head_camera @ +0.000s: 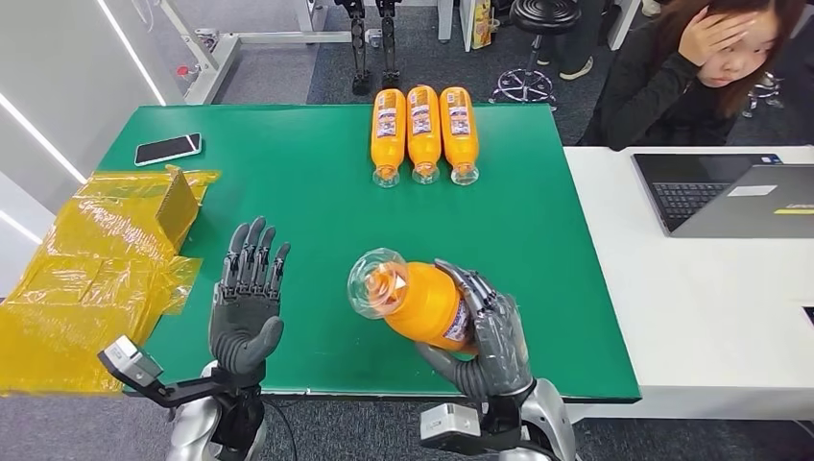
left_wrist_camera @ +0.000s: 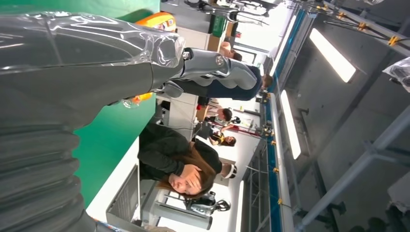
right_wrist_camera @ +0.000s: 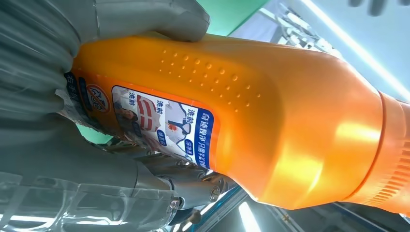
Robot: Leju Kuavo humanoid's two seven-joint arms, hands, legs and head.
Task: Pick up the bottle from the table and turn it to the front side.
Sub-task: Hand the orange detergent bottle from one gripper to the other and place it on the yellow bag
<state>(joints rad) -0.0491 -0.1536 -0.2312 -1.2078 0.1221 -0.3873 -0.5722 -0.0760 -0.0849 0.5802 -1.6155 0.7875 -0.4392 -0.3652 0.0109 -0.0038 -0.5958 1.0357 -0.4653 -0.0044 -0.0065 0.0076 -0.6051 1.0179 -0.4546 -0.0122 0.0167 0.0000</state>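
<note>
My right hand [head_camera: 490,336] grips an orange bottle [head_camera: 418,300] by its body, lifted off the green table [head_camera: 307,182] near the front edge, its clear cap tilted up and to the left. In the right wrist view the bottle [right_wrist_camera: 251,125] lies across the hand [right_wrist_camera: 58,159], its printed label facing the camera. My left hand [head_camera: 248,293] is raised at the front left with its fingers spread, holding nothing. From the left wrist view, that hand [left_wrist_camera: 159,63] reaches out over the green table [left_wrist_camera: 106,140].
Three more orange bottles [head_camera: 422,130] lie side by side at the table's far edge. A phone [head_camera: 168,148] and yellow plastic wrapping [head_camera: 96,269] sit at the left. A white desk with a laptop [head_camera: 725,192] stands to the right, a seated person [head_camera: 701,67] behind it.
</note>
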